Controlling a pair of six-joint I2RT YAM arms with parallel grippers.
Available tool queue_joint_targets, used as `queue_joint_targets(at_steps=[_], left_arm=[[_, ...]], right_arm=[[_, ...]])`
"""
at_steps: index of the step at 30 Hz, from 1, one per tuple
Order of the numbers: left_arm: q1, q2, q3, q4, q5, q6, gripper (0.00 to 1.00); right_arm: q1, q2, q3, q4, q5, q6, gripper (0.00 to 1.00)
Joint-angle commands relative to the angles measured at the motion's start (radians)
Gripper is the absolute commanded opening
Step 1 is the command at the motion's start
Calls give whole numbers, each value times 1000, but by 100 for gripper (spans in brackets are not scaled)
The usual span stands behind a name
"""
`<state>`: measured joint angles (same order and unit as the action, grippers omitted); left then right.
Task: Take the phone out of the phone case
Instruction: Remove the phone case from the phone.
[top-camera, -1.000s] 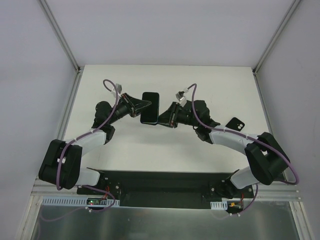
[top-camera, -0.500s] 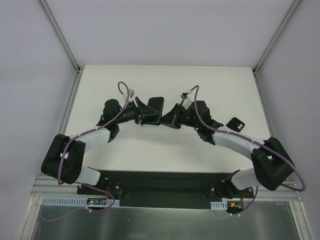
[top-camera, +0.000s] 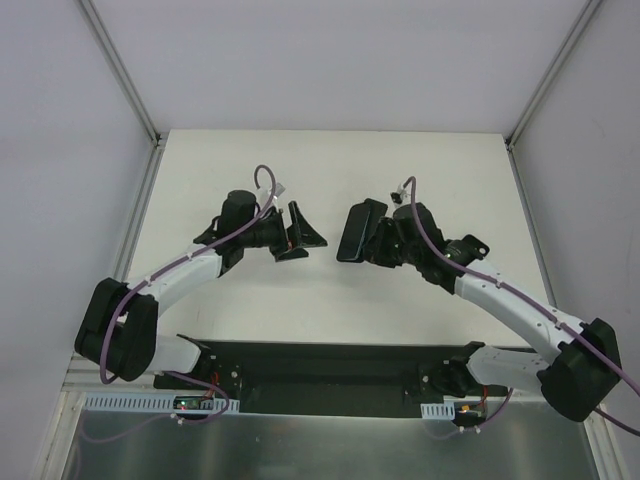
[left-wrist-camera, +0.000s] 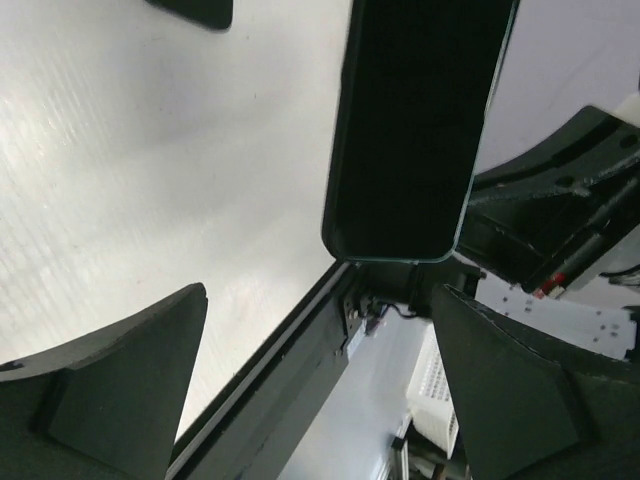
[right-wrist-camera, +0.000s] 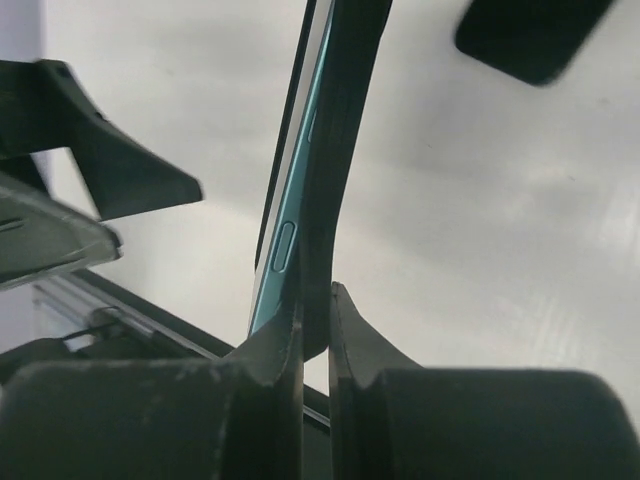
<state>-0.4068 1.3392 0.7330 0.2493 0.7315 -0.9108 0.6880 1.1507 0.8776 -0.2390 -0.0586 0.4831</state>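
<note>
The phone (top-camera: 358, 230) hangs on edge above the middle of the white table (top-camera: 330, 170). In the right wrist view its teal side (right-wrist-camera: 285, 200) with a button lies against the black phone case (right-wrist-camera: 345, 150), whose lower lip bends away from it. My right gripper (right-wrist-camera: 315, 295) is shut on that lower lip. My left gripper (top-camera: 308, 235) stands open just left of the phone, touching nothing. From the left wrist, the phone's dark face (left-wrist-camera: 415, 130) shows beyond my open left gripper (left-wrist-camera: 320, 300).
A small black object with two pale dots (top-camera: 470, 245) lies on the table to the right, beside the right arm. The black base plate (top-camera: 330, 365) runs along the near edge. Grey walls close in the table at the back and on both sides.
My left gripper let go of the phone, opened wide and sank lower. My right gripper closed on the case's edge and carried it right, turning it on edge.
</note>
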Motion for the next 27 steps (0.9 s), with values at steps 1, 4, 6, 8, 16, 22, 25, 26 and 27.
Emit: queue_joint_targets(at_steps=[1,4,6,8,16,22,25,26,27], left_arm=[[-84,17,34,-120,-83,107,91],[-156,38,80,-223,-170,174,90],[-197,64,141,-335,-248,242,90],[-225,81,151,-344,-251,248,89],[-293,124,146,-332,-271,239,87],[-323,205,135,-256,-268,185,87],[-325,225,124,-200,-274,159,86],[-323,239,126,-194,-291,148,86],[-325,247,128,-186,-293,144,84]], right_arm=[[33,9,17,-106,94,-70,1],[51,52,31,-161,123,-69,2],[56,90,40,-183,118,-70,1],[61,122,53,-187,115,-72,1],[77,240,72,-152,30,-51,1],[77,311,92,-111,-40,-34,2],[81,328,87,-103,-49,-31,1],[77,330,84,-95,-53,-26,1],[79,331,81,-92,-58,-24,1]])
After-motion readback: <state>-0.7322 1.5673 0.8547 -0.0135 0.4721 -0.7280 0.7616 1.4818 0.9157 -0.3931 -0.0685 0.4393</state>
